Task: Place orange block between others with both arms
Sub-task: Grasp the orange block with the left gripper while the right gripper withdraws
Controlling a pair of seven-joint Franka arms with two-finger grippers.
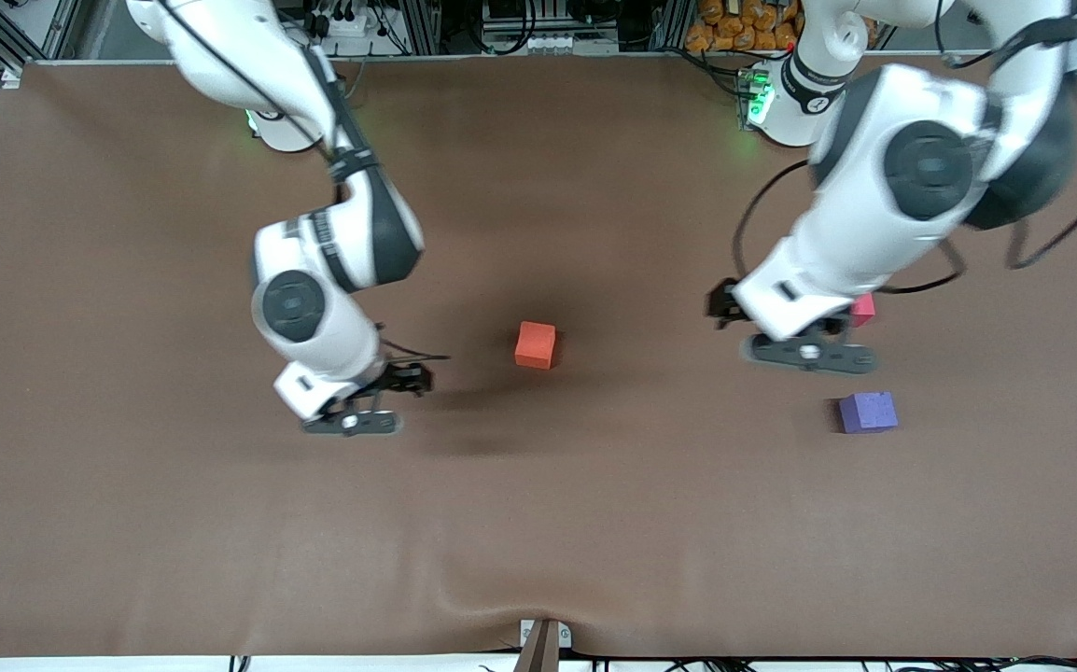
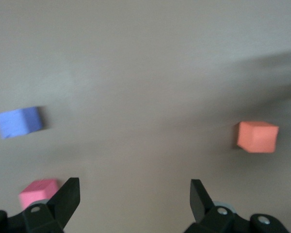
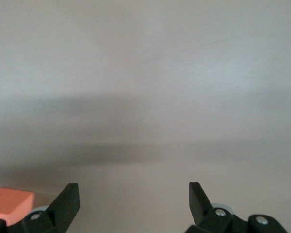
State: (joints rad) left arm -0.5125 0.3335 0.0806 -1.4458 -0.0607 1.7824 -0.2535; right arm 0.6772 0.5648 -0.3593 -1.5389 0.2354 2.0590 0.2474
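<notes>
Near the middle of the brown surface [image 1: 538, 523] you have the orange block [image 1: 536, 344], sitting flat and alone, touched by nothing. From it, look toward the left arm's end of the surface for the others: the purple-blue cube [image 1: 868, 412] lies a little nearer the front camera than the orange block, and the pinkish-red cube [image 1: 863, 309] lies a little farther from that camera, partly hidden under the left arm. The two cubes are apart from each other, with bare surface between them, and the orange block is well apart from both.

Your left gripper [image 1: 804, 355] hangs over the surface just beside the pinkish-red cube, between it and the orange block. Its fingers [image 2: 68, 196] are spread wide and hold nothing; in the left wrist view the pinkish-red cube sits by one finger, the purple-blue cube and the orange block lie farther out.

Your right gripper [image 1: 354, 422] hangs over the surface toward the right arm's end, near the orange block but not touching it. Its fingers [image 3: 68, 199] are spread wide too and are empty; the right wrist view shows a corner of the orange block beside one finger
</notes>
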